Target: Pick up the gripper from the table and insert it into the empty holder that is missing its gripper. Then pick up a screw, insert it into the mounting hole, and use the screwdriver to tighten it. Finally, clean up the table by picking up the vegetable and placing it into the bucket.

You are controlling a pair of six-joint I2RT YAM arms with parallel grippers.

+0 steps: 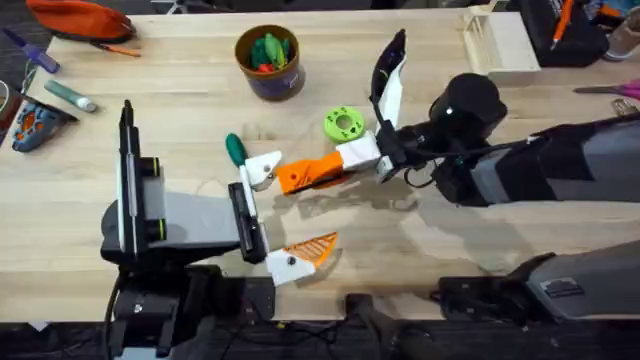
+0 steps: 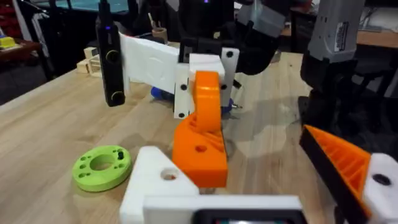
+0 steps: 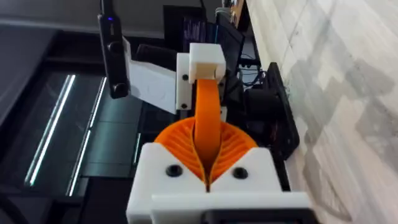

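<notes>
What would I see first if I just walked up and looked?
Probably the bright orange plastic wedge in the middle of the wooden table. The right hand pinches it and holds it up against the white plastic mount on the left arm. Just behind lies a flat lime-green ring, and farther back stands a small tan-rimmed tub of toy vegetables.

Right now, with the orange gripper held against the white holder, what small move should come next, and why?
Probably the right gripper should ease the gripper slightly further onto the holder. It is shut on the piece, which lies beside the holder; in the left wrist view their holes look offset, so it seems not yet seated.
</notes>
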